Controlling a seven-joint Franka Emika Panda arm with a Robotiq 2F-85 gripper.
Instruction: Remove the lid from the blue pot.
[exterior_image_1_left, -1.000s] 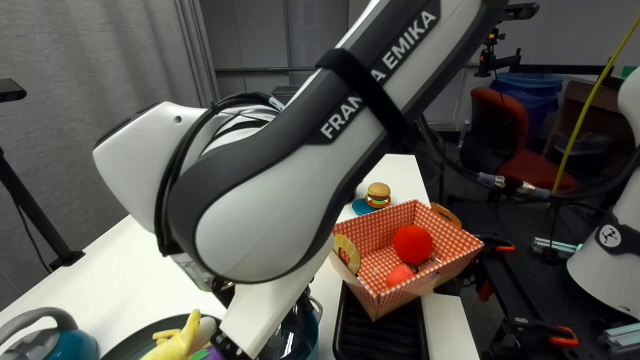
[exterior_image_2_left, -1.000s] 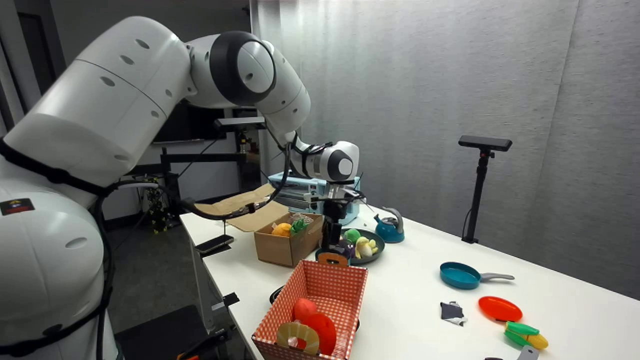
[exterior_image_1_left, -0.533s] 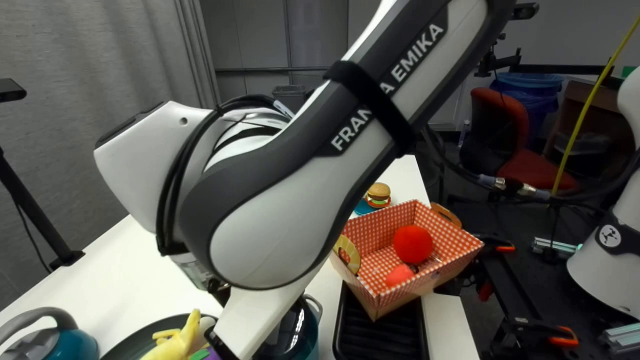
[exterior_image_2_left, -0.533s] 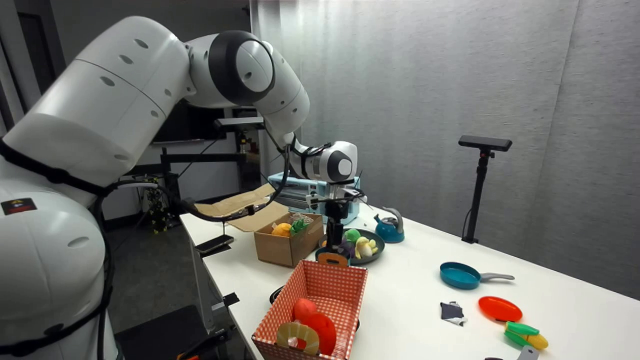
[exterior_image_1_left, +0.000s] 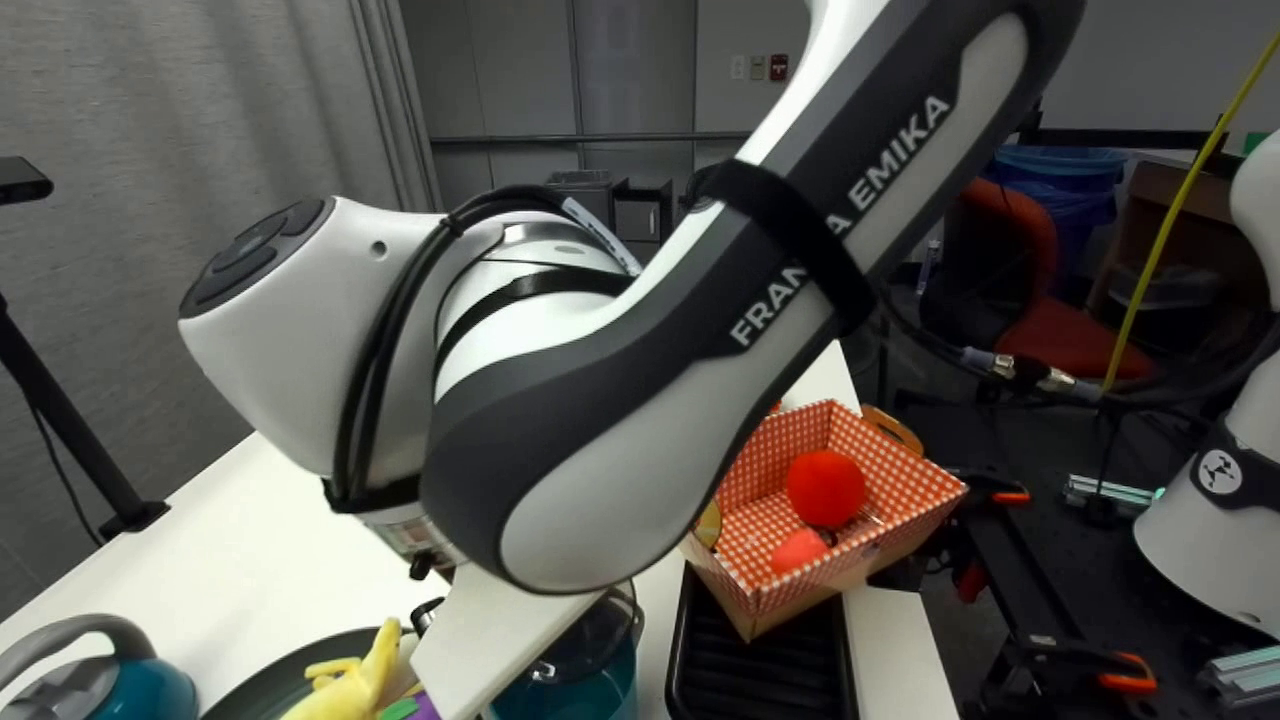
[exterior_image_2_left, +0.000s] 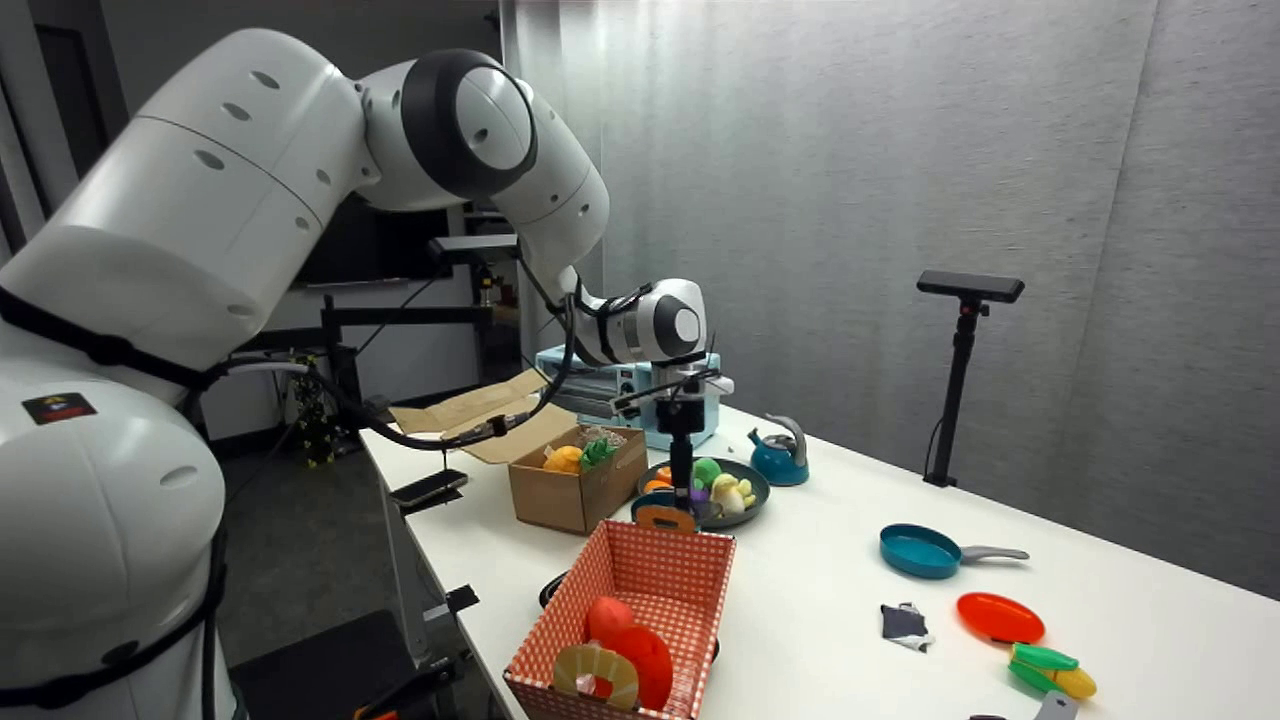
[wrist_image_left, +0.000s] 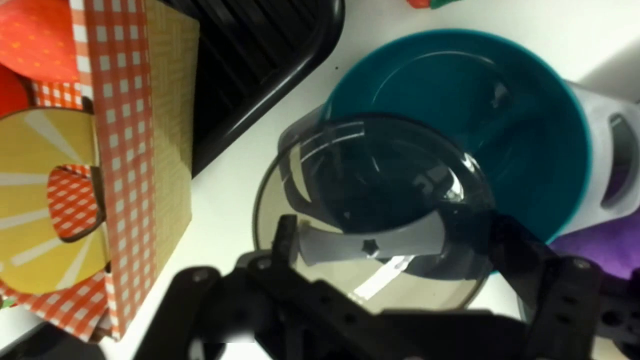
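The lid (wrist_image_left: 380, 185) is dark see-through glass with a grey bar handle (wrist_image_left: 370, 242). It lies off-centre in the wrist view, partly over the blue pot (wrist_image_left: 540, 130) and partly over white table; whether it rests or is tilted I cannot tell. The pot's open inside shows beside it. My gripper (wrist_image_left: 392, 232) is open around the handle. One finger is at or very near the handle's left end; the other is clearly apart from its right end. An exterior view shows the lid (exterior_image_1_left: 585, 640) and pot (exterior_image_1_left: 605, 690), partly behind the arm. Another exterior view shows the gripper (exterior_image_2_left: 682, 490) over the pot (exterior_image_2_left: 652, 503).
A red checked basket (wrist_image_left: 125, 165) and a black ridged tray (wrist_image_left: 260, 65) stand beside the pot. A dark pan (exterior_image_2_left: 755, 490) with toy food is close on another side. A cardboard box (exterior_image_2_left: 560, 500), teal kettle (exterior_image_2_left: 780, 460) and teal pan (exterior_image_2_left: 920, 552) stand on the table.
The arm has shifted and the gripper has turned, looking narrower in an exterior view. More of the teal pot shows in an exterior view, and the lid there looks shifted.
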